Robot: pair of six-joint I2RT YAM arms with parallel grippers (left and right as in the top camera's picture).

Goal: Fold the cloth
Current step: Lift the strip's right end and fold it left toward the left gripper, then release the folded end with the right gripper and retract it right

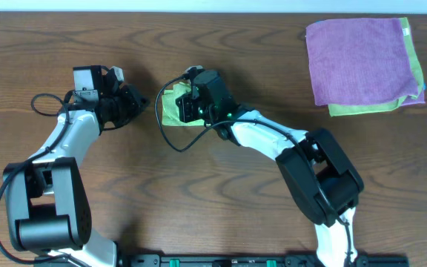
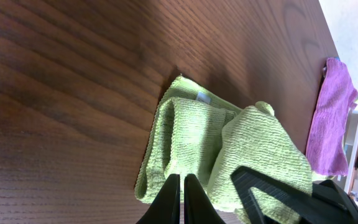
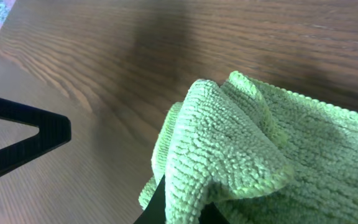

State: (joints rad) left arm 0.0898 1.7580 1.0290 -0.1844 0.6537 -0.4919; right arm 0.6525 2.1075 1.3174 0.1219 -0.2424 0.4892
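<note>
A light green cloth (image 1: pixel 170 106) lies bunched on the wooden table, mostly hidden under my right gripper in the overhead view. It fills part of the left wrist view (image 2: pixel 229 149) and the right wrist view (image 3: pixel 278 149). My right gripper (image 1: pixel 191 104) is shut on a raised fold of the green cloth (image 3: pixel 185 208), lifting it into a ridge. My left gripper (image 1: pixel 136 100) sits just left of the cloth, its fingers (image 2: pixel 182 196) pressed together and empty in front of the cloth's near edge.
A stack of folded cloths, purple (image 1: pixel 358 59) on top of a green one (image 1: pixel 362 109), lies at the back right of the table. The purple cloth also shows in the left wrist view (image 2: pixel 331 124). Bare wood surrounds the arms.
</note>
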